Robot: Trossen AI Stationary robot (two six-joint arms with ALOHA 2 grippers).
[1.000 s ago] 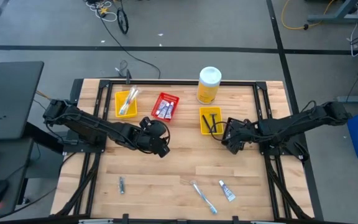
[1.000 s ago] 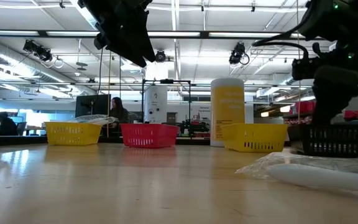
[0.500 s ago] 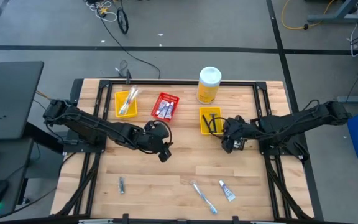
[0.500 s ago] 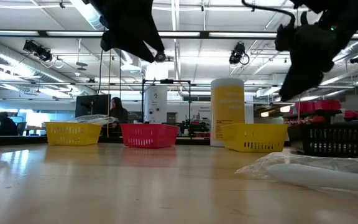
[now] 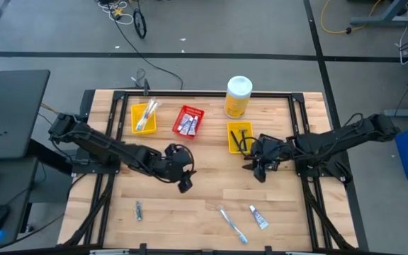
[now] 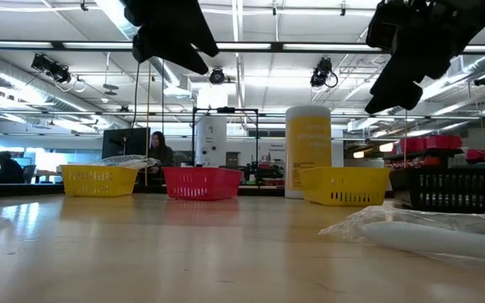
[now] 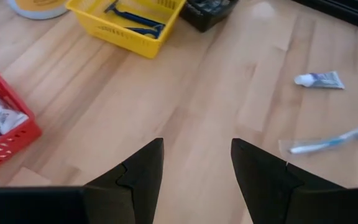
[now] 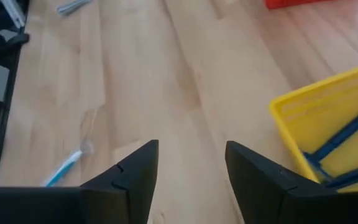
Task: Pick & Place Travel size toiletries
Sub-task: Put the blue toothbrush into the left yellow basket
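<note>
Three toiletries lie flat on the near part of the table: a small dark item (image 5: 139, 210), a wrapped toothbrush (image 5: 231, 223) and a white mini toothpaste tube (image 5: 258, 217). My left gripper (image 5: 183, 184) hangs open above the table's middle. In the left wrist view its fingers (image 7: 194, 158) point at bare wood, with the tube (image 7: 319, 79) and toothbrush (image 7: 328, 140) farther off. My right gripper (image 5: 259, 172) is open beside the yellow razor bin (image 5: 239, 136). Its wrist view (image 8: 191, 155) shows the toothbrush (image 8: 67, 167) ahead.
Along the far side stand a yellow bin of toothbrushes (image 5: 144, 117), a red bin of tubes (image 5: 188, 120), a big yellow bottle (image 5: 237, 97) and a black bin (image 6: 457, 189). Bare wood lies between the grippers and the near items. A person sits far behind the table (image 6: 157, 147).
My left gripper has moved toward the table's near edge. My right gripper has risen and shifted left, away from the black bin, and slightly toward the near edge. Both have stayed open. The items on the table have not moved.
</note>
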